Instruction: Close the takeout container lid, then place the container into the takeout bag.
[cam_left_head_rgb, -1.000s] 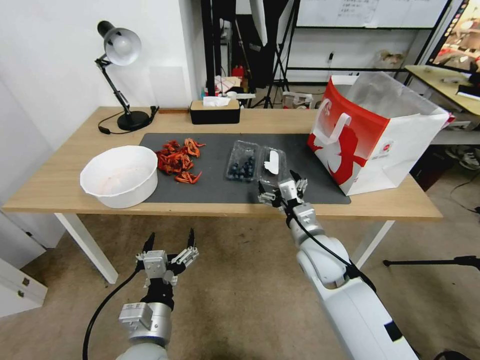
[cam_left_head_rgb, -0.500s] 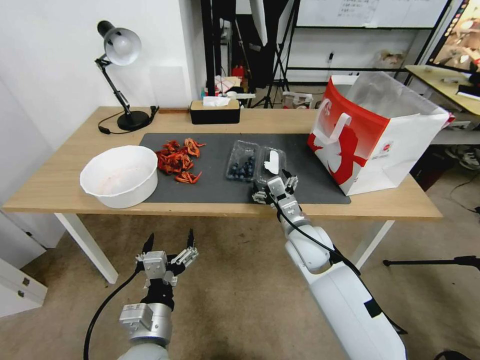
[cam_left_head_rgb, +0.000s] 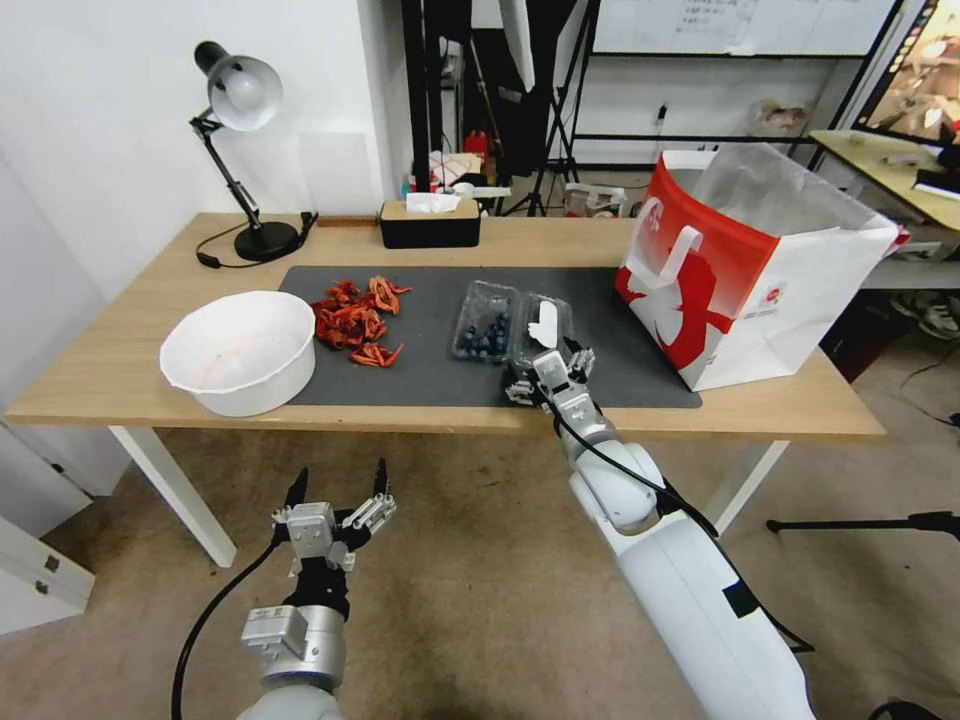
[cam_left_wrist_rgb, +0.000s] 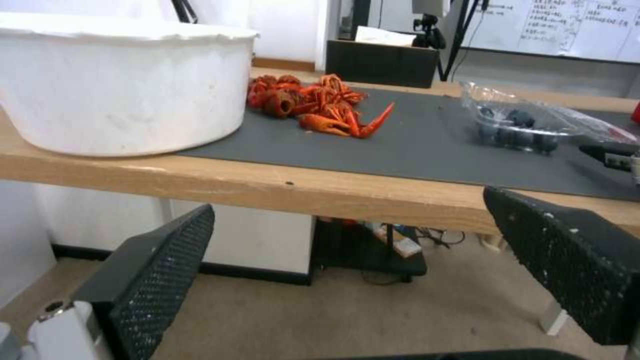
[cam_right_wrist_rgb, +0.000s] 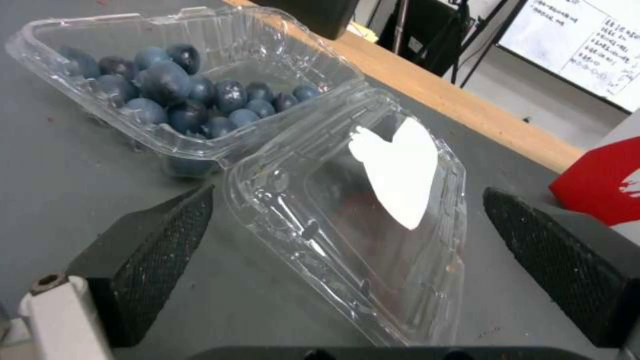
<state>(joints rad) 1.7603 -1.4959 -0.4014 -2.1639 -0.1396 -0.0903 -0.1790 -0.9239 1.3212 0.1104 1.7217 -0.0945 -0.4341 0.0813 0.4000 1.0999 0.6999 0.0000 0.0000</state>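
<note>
**Container open on mat, right claw at the lid edge**

The takeout container (cam_left_head_rgb: 483, 322) lies open on the dark mat (cam_left_head_rgb: 420, 380) on the table (cam_left_head_rgb: 100, 370). Its berry tray sits on the robot's left side of the hinge, with the blueberries (cam_right_wrist_rgb: 193, 100) piled inside. The lid (cam_right_wrist_rgb: 360, 210), bearing a white sticker (cam_right_wrist_rgb: 397, 175), lies flat on the mat beside the tray, on the side toward the takeout bag (cam_left_head_rgb: 745, 265).

The right claw (cam_left_head_rgb: 548, 368) is over the mat at the near end of the lid. In the right wrist view its fingers (cam_right_wrist_rgb: 150, 250) are spread wide, one on each side of the lid's near end. Neither pad presses the plastic; whether either just touches it cannot be told.

The left claw (cam_left_head_rgb: 338, 490) hangs in front of the table's front edge, over the carpet, well apart from the container. Its fingers (cam_left_wrist_rgb: 157, 280) are spread wide and hold nothing.

The takeout bag stands upright at the table's right end, mouth open, apart from the container. A white bowl (cam_left_head_rgb: 240, 350) stands at the left end of the mat, with red crayfish pieces (cam_left_head_rgb: 355, 320) between it and the container. A black tissue box (cam_left_head_rgb: 430, 223) and a desk lamp (cam_left_head_rgb: 240, 150) stand at the far edge
</note>
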